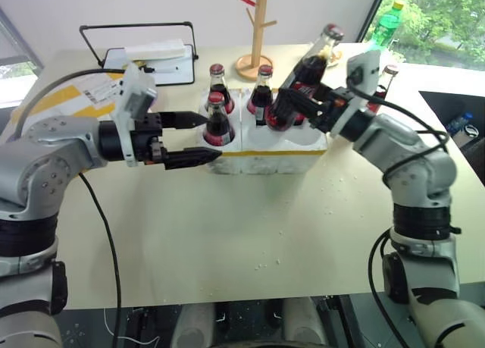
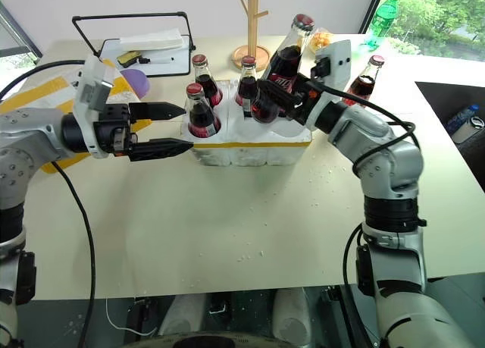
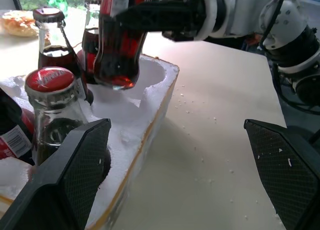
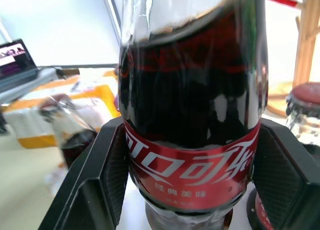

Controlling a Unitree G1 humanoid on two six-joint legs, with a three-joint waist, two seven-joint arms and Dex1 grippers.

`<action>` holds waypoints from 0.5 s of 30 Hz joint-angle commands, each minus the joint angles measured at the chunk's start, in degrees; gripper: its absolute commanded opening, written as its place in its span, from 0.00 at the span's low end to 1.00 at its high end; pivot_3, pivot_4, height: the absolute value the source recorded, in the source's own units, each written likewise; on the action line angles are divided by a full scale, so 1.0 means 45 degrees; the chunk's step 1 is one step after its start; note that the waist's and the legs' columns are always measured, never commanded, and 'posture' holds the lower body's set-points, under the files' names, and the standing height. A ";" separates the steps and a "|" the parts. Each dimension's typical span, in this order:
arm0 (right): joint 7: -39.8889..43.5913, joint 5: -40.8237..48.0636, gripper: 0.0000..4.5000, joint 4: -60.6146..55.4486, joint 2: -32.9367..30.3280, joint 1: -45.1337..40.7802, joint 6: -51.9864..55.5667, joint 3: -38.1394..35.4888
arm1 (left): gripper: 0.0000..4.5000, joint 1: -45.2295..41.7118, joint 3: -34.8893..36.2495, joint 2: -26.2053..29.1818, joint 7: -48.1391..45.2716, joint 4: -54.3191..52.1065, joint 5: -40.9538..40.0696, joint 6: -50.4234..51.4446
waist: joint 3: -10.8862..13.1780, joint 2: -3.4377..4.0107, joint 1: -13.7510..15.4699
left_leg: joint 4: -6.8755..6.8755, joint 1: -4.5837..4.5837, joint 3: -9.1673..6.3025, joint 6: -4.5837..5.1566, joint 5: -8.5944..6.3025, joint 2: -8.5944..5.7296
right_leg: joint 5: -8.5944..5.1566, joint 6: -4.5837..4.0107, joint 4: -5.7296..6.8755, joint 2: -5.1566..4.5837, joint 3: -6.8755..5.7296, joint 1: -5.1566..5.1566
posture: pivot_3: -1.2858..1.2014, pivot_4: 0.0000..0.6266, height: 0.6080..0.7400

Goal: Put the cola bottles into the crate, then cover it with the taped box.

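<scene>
**A:** Left eye view, near to far: left gripper point(image 1: 198, 139) hangs wide open beside the crate point(image 1: 267, 157), holding nothing.

**B:** yep, and the right gripper point(image 1: 292, 104) is clamped on a tilted cola bottle point(image 1: 309, 67) over the crate. Four bottles sit in wells, another point(image 1: 383, 84) stands behind, taped box point(image 1: 64, 99) far left.

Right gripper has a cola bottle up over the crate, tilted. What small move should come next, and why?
Probably lower the held cola bottle into the empty well below it while bringing it upright. The right gripper is shut on the bottle, which hangs tilted above the crate, its base just over a bare well in the left wrist view. The left gripper stands open beside the crate, out of the way.
</scene>
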 commanded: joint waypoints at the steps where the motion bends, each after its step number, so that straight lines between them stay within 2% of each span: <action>1: 0.0636 -0.0649 0.61 0.0088 0.0266 -0.0561 -0.0952 0.0373 | 1.00 0.0012 0.0567 0.0212 0.0123 -0.0592 -0.0351 -0.0086 | 0.0000 0.0000 -0.0028 | -0.0004 -0.0004 0.0001 -0.0002 0.0001 0.0002 | 0.0000 0.0000 0.0000 0.0004 -0.0001 -0.0006 | 0.52 0.24 1.00; 15: 0.2484 -0.1641 0.61 -0.0245 0.0764 -0.0410 -0.0775 0.1913 | 1.00 0.0250 0.0425 0.0162 0.0320 -0.0923 -0.0437 -0.0306 | -0.0001 0.0001 -0.0099 | -0.0007 -0.0008 0.0009 -0.0013 0.0007 0.0005 | -0.0001 0.0001 0.0006 0.0009 0.0000 -0.0021 | 0.52 0.24 1.00</action>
